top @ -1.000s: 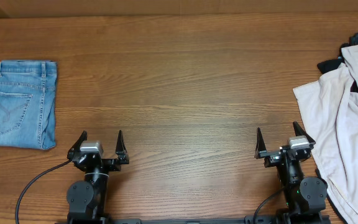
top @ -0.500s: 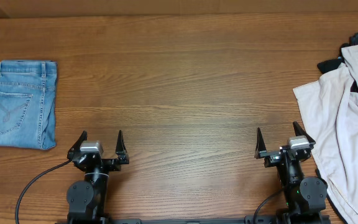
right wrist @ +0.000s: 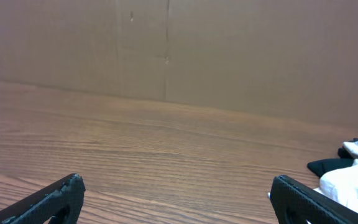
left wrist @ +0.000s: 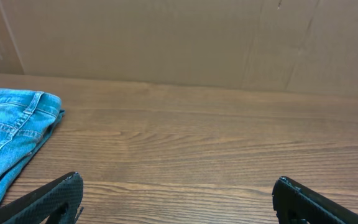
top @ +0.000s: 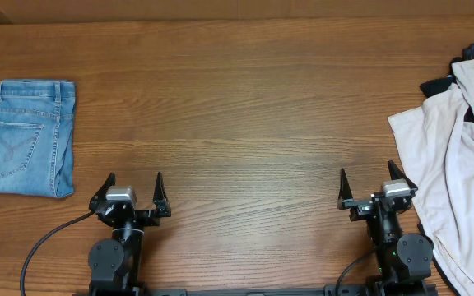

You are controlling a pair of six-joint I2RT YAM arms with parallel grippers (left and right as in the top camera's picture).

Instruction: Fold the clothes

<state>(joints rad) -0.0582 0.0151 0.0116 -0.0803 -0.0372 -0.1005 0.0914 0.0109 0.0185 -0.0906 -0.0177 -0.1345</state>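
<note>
Wood-grain tabletop [top: 245, 99] carries everything. Left gripper [top: 133, 177] and right gripper [top: 367, 171] sit at the near edge, both spread wide, holding nothing. Just beside the right one, rumpled beige shorts [top: 459, 164] lie along the right edge; folded denim shorts [top: 27, 136] lie at the left edge. Folding looks not yet begun: next, the beige shorts likely need dragging to the middle and flattening.

Jeans [top: 25, 137] far left on table [top: 245, 107]; shorts [top: 459, 173] far right.

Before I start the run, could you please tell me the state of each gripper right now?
Left gripper: open, holding nothing.
Right gripper: open, holding nothing.
</note>
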